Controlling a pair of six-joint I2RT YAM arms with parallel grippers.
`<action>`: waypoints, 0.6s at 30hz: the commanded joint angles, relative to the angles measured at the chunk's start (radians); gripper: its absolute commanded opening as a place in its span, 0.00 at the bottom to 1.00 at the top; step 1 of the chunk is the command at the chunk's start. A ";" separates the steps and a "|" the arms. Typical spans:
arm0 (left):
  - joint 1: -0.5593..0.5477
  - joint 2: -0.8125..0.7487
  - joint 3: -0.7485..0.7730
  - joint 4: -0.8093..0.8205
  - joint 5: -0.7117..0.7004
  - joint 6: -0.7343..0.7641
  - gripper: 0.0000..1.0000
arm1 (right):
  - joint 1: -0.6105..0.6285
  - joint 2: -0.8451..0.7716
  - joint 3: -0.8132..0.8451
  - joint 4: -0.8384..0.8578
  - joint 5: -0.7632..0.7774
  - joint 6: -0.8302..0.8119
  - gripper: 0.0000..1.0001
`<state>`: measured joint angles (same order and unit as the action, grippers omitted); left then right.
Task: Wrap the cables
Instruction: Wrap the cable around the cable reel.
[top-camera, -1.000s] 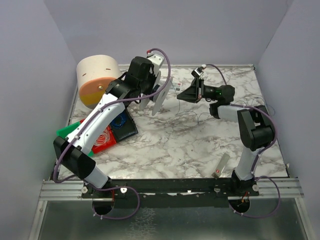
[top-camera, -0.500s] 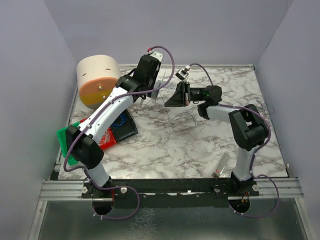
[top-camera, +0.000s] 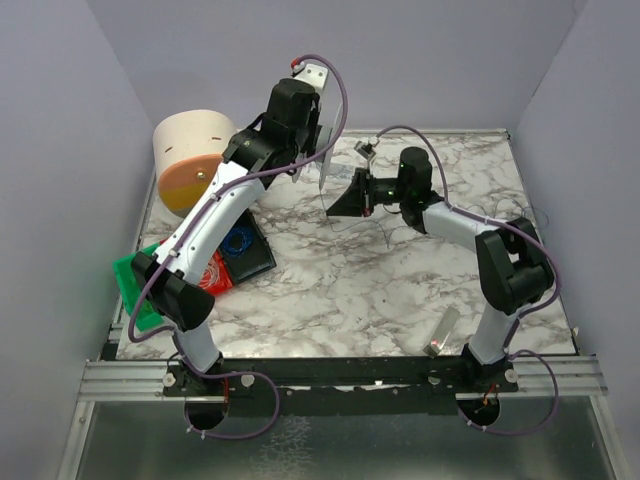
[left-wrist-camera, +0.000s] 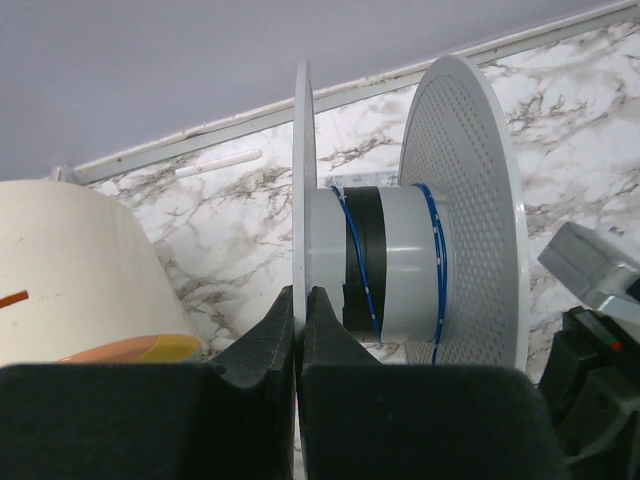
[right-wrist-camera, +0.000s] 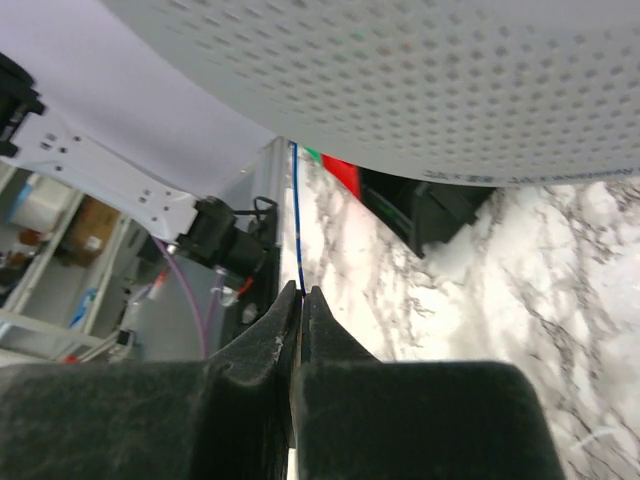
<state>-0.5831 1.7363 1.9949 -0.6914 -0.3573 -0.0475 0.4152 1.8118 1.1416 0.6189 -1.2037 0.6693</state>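
Marble table (top-camera: 380, 290): thin blue wire (right-wrist-camera: 297, 220) fed to a raised spool (left-wrist-camera: 385, 265).
Right gripper (right-wrist-camera: 298, 300), pinched tight on the wire, sits just right of the spool; the wire runs straight from its fingertips to the perforated flange's rim. Farther back, left gripper (left-wrist-camera: 300, 325) clamps the other flange edge, spool axis lying left-right.

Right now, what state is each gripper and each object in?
left gripper: shut on one flange of the spool.
right gripper: shut on the wire.
spool: held by one flange, a few wire turns on its hub.
wire: pinched, running straight from the fingers toward the spool's rim.
cream roll: lying on its side, untouched.
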 joint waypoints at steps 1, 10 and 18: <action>-0.002 0.023 0.079 0.003 0.067 -0.027 0.00 | 0.003 -0.014 0.022 -0.241 0.088 -0.257 0.01; -0.001 0.005 0.103 -0.003 0.144 -0.030 0.00 | -0.001 -0.052 0.019 -0.441 0.215 -0.573 0.01; -0.001 0.005 0.168 -0.031 0.226 0.036 0.00 | -0.062 -0.133 0.099 -0.849 0.081 -1.151 0.24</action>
<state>-0.5827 1.7649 2.0705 -0.7532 -0.2062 -0.0471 0.3935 1.7428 1.1584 0.1112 -1.0519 -0.0589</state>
